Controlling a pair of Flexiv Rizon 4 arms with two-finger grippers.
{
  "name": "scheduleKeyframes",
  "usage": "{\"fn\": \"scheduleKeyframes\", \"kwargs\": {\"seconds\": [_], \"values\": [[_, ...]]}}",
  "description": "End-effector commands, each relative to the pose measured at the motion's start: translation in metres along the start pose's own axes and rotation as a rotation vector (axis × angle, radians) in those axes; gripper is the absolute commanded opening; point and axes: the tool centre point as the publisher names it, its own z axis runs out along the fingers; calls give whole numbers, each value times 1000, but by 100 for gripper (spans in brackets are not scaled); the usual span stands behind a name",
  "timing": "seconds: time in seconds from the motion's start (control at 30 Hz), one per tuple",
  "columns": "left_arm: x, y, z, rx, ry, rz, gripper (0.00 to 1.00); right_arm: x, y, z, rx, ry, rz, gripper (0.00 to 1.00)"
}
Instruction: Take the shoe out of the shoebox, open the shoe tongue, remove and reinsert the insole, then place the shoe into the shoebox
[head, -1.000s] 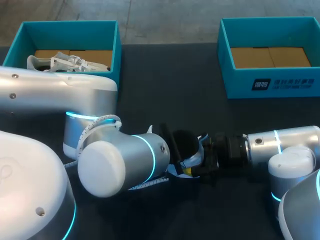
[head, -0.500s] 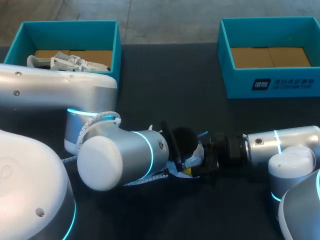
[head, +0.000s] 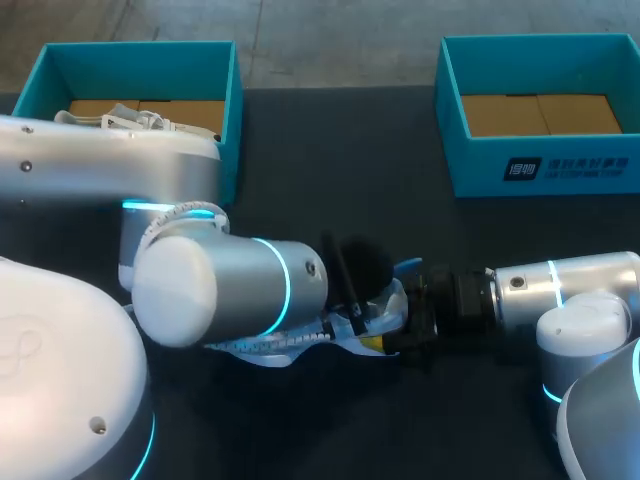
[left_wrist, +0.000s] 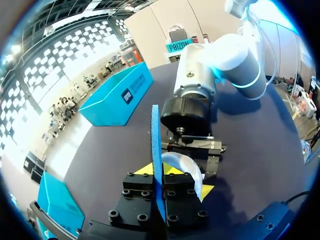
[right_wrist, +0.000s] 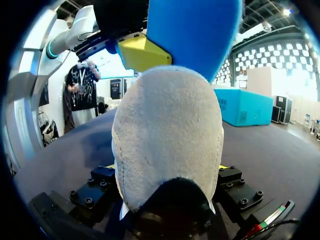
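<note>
shoe (right_wrist: 167, 135): out of its box, over the desk (head: 330, 170) near the middle of its near edge. your right gripper's (right_wrist: 166, 169) fingers clamp it from both sides.
blue insole (left_wrist: 155, 140): edge-on, pinched in the narrow fingers of your left gripper (left_wrist: 157, 172), right at the shoe; you cannot tell whether it touches.
shoebox (head: 540, 170): far right corner.
second shoebox (head: 140, 48): far left corner, holding another shoe (head: 140, 122).
</note>
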Motion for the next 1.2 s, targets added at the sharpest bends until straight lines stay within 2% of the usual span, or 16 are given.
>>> {"fn": "scheduleKeyframes", "kwargs": {"seconds": [0.03,0.53,0.93,1.2], "values": [[-5,-6,-11,0,22,-3,0,1,1,0,3,-1,0,0],[3,-40,-23,17,10,-17,0,1,1,0,3,-1,0,0],[0,-71,-25,-47,61,-20,0,1,1,0,3,-1,0,0],[-14,-89,-24,-104,160,-70,0,1,1,0,3,-1,0,0]]}}
